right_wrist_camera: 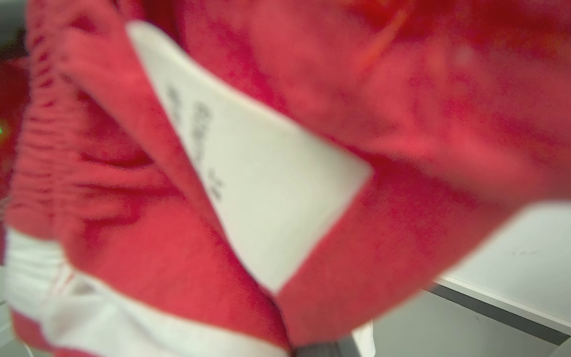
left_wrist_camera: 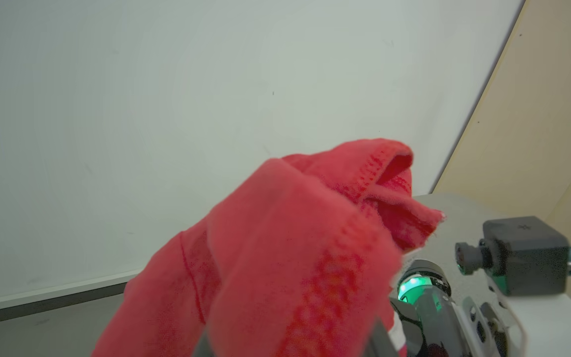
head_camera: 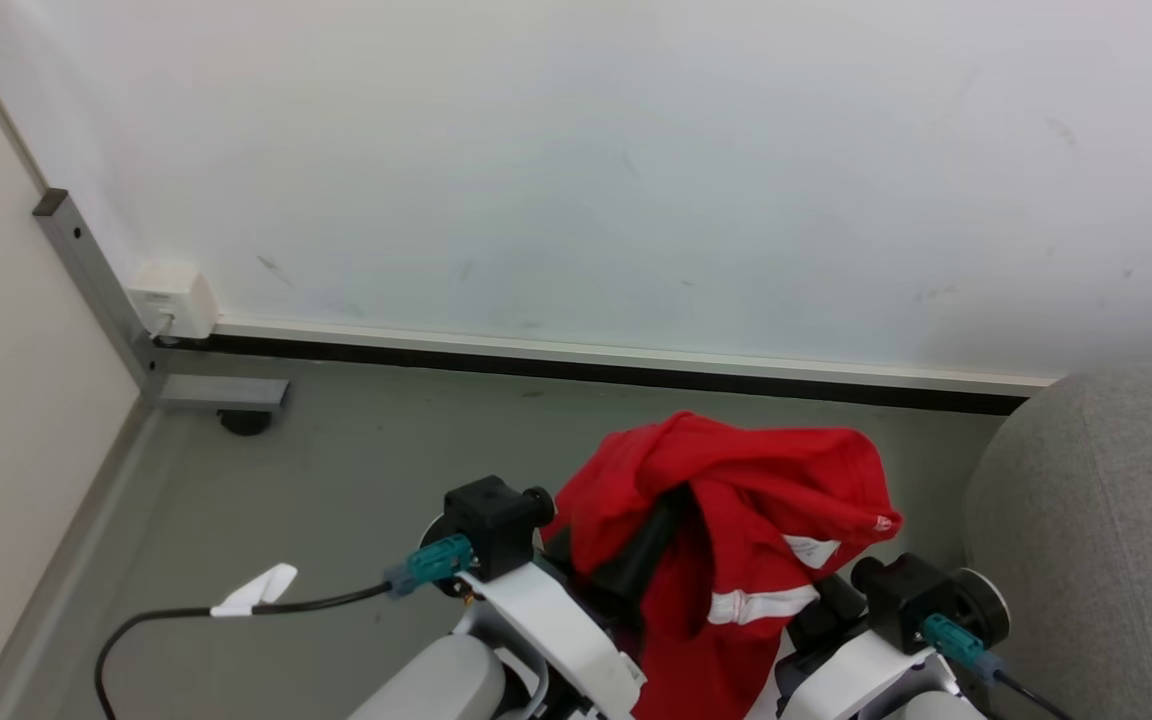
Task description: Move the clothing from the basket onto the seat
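Here clothing drapes over left gripper — jaws buried, cannot tell. Right gripper pressed together beneath, likely for carry to seat

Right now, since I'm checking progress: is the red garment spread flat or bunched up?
Bunched: the clothing hangs crumpled, beside the seat.

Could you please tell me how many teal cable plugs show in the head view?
2: one teal plug left of the clothing, by the left wrist camera; the other at lower right, near the seat. The clothing may hide more.
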